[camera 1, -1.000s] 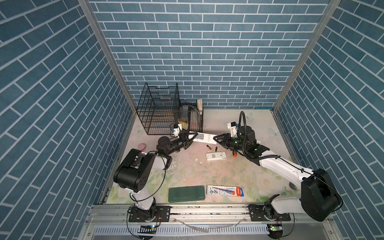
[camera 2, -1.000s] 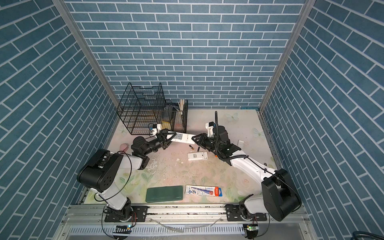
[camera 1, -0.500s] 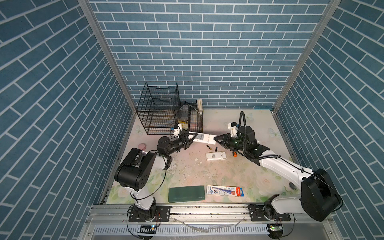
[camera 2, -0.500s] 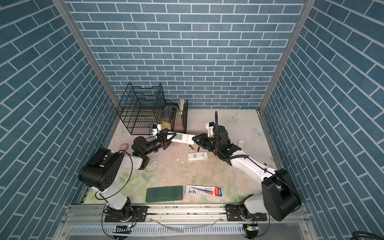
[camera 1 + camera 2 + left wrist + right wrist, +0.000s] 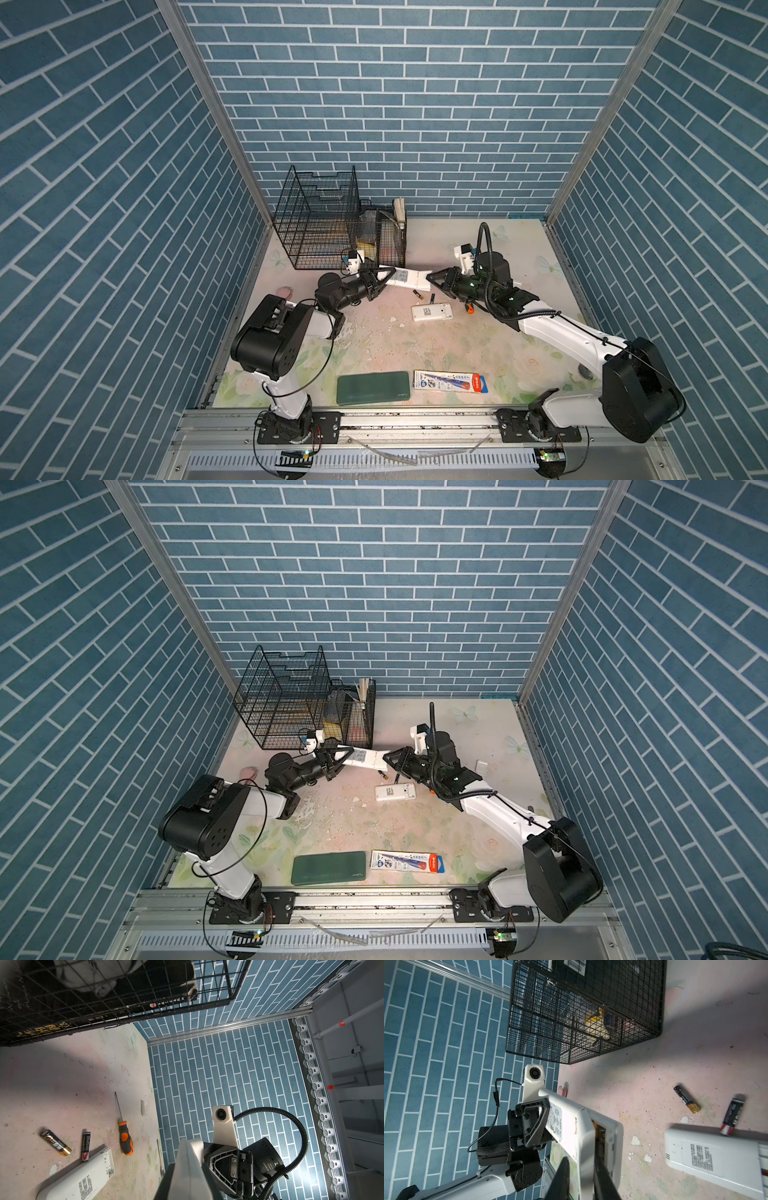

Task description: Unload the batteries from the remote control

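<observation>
A white remote control [image 5: 409, 278] hangs above the table between both grippers. My left gripper [image 5: 388, 279] is shut on one end of it [image 5: 187, 1153]. At the other end my right gripper [image 5: 581, 1167] is part open around the remote's side wall [image 5: 566, 1118], one finger outside and one inside the open battery bay. A gold-tipped battery [image 5: 600, 1133] shows in that bay. Two black batteries [image 5: 417, 294] [image 5: 432, 297] lie loose on the table just below, also clear in the left wrist view [image 5: 55, 1142] [image 5: 85, 1146].
A second white remote [image 5: 432, 312] lies back up beside the loose batteries. An orange-handled screwdriver [image 5: 124, 1138] lies under my right arm. A black wire cage [image 5: 320, 224] stands at the back left. A green case [image 5: 373, 387] and a pen pack [image 5: 451, 381] lie near the front edge.
</observation>
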Robot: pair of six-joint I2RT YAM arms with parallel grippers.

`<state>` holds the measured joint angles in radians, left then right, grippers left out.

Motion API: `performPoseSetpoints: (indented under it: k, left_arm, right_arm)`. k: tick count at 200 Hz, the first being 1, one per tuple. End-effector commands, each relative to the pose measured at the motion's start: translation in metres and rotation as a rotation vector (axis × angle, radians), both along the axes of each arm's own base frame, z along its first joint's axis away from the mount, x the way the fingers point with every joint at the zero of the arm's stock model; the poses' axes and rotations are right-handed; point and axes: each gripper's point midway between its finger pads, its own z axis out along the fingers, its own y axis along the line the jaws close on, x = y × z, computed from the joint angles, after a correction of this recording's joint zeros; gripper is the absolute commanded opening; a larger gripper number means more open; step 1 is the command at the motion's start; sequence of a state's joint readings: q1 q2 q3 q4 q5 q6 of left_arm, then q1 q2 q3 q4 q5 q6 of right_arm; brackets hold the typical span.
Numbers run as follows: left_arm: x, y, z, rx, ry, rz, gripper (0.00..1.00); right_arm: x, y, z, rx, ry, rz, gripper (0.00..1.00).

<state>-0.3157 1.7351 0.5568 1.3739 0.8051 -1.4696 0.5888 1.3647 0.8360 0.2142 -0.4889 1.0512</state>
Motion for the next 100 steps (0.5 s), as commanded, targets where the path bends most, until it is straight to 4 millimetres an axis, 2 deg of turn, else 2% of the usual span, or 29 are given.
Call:
performPoseSetpoints:
  k: [1, 46, 100]
  left_arm:
    - [-0.001, -0.002, 0.014, -0.011, -0.059, -0.010, 0.00]
    - [-0.002, -0.003, 0.015, -0.013, -0.062, -0.013, 0.00]
    - [-0.002, -0.002, 0.019, -0.017, -0.067, -0.011, 0.00]
  right_arm:
    - [0.005, 0.010, 0.015, 0.046, -0.015, 0.017, 0.22]
    - [0.010, 0.015, 0.011, 0.050, -0.002, 0.027, 0.21]
    - [0.014, 0.020, 0.008, 0.065, 0.005, 0.037, 0.14]
